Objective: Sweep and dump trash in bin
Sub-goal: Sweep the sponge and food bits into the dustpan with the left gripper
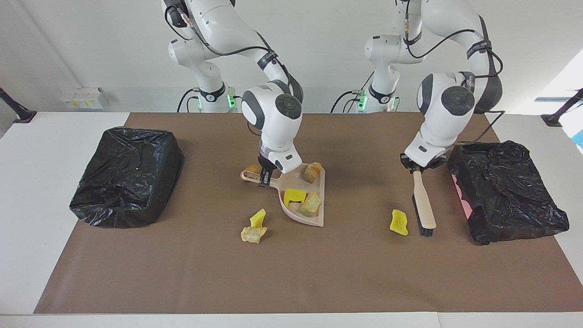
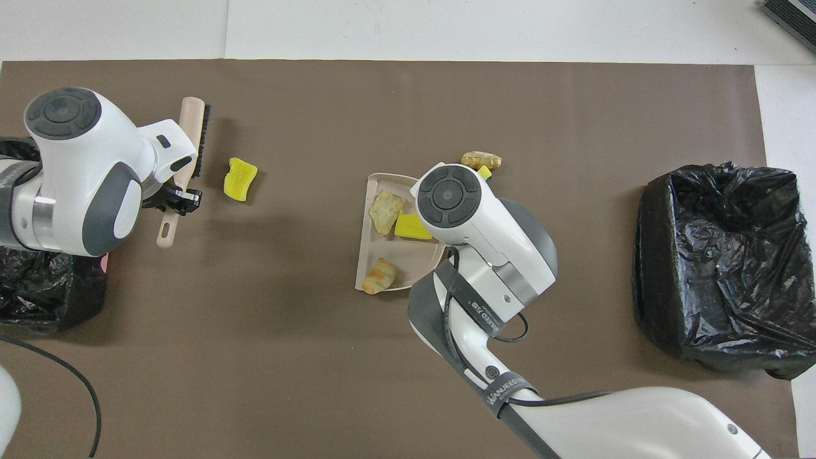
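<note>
The table [image 1: 291,282] carries a brown mat with a black-bagged bin at each end: one bin [image 1: 125,175] toward the right arm's end, the other bin [image 1: 505,191] toward the left arm's end. Neither shows any trash inside, so by my reading the dumping has not begun.

Between them, near the middle, sits the pale pink dustpan [image 1: 314,200]. The right claw [image 1: 264,175] is clamped on its handle and keeps it flat on the mat.

The left claw [image 1: 419,164] is closed around the handle of the brush [image 1: 423,205], which hangs with its bristles down at the mat, between the left-end bin and a lone yellow wedge [image 1: 399,222].

Three scraps of trash are in the dustpan: a yellow wedge [image 1: 294,196] and two crusty lumps [image 1: 311,203]. Four are out of it:
- the lone wedge just beside the brush
- a yellow wedge [image 1: 258,217] touching a crusty lump [image 1: 253,234], just off the pan, farther from the robots
- another lump [image 1: 252,170] by the pan's handle

So the sweeping looks a little under half done. The brush seems placed to push the lone wedge toward the pan.
</note>
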Available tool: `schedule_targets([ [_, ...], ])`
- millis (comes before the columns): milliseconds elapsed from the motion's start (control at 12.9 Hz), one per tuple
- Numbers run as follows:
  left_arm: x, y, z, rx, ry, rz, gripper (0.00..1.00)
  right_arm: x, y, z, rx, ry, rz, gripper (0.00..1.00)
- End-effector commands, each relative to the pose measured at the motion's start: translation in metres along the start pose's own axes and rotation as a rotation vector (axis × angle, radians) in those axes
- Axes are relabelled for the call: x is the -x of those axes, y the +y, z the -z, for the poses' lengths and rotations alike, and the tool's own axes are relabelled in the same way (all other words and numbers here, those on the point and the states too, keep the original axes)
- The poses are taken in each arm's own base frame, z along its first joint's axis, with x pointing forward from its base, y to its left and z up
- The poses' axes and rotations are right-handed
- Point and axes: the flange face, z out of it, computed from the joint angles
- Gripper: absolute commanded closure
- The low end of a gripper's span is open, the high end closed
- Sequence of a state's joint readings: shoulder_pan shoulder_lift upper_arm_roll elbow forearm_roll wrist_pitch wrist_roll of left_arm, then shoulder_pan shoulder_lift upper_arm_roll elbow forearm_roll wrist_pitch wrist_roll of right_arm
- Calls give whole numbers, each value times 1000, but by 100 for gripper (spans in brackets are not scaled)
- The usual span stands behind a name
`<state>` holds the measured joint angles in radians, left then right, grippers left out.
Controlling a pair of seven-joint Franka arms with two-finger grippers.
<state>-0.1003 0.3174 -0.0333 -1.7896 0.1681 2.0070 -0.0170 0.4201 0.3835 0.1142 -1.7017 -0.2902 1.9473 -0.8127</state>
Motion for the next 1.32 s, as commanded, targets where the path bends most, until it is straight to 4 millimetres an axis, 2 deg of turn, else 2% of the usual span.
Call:
schedule_targets([
  [0,17,21,-21,-6,-25,-37,100,-1,-3,-2,0,-21,-8,100],
  [78,25,35,-22,-7,-43,-48,100,-2,-3,-2,-1,-18,-9,100],
  [310,54,97,-23,71,-91,-9,100,-3,-4,-3,-1,-15,-9,100],
  [543,101,182,-21,97,-134,-9,100,-3,-4,-3,-2,-14,-22,100],
  [621,111,215,-15,124,-144,-5,100,-3,-5,-4,-3,-15,-21,100],
  [776,128,262,-4,170,-154,26,100,-3,-4,-4,-5,-15,-25,100],
  [1086,152,322,14,234,-152,8,100,-1,-5,-4,-14,-24,-41,100],
  [1242,152,325,21,235,-151,23,100,0,-5,-4,-16,-30,-42,100],
])
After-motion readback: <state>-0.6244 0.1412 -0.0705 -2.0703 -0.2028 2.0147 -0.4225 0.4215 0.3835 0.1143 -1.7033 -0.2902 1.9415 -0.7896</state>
